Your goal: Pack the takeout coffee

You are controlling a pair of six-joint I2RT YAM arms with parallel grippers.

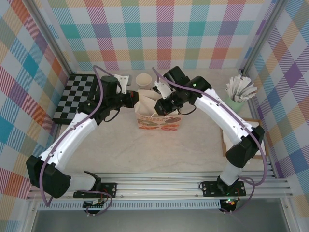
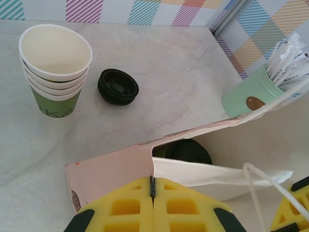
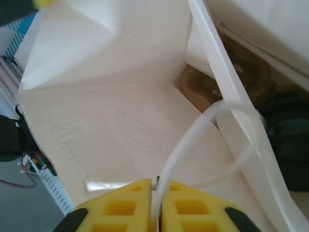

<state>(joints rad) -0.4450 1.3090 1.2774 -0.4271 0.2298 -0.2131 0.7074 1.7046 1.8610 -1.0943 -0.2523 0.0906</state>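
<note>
Inside the pink-and-white paper bag (image 2: 106,174) at table centre sits the small dark-green paper cup (image 2: 161,152) capped with a round black plastic lid (image 2: 187,151). It looks upright, axis toward the bag mouth, just ahead of and below the left gripper (image 2: 152,186), the nearer one. Left gripper is pinched on the bag rim, right gripper (image 3: 157,186) closing on the white cord handle (image 3: 193,140). The pale marbled tabletop (image 2: 169,58) is flat, with the stacked lidless cups (image 2: 55,67), a loose black lid (image 2: 118,86) and a mint-green stick cup (image 2: 248,94) standing apart behind.
</note>
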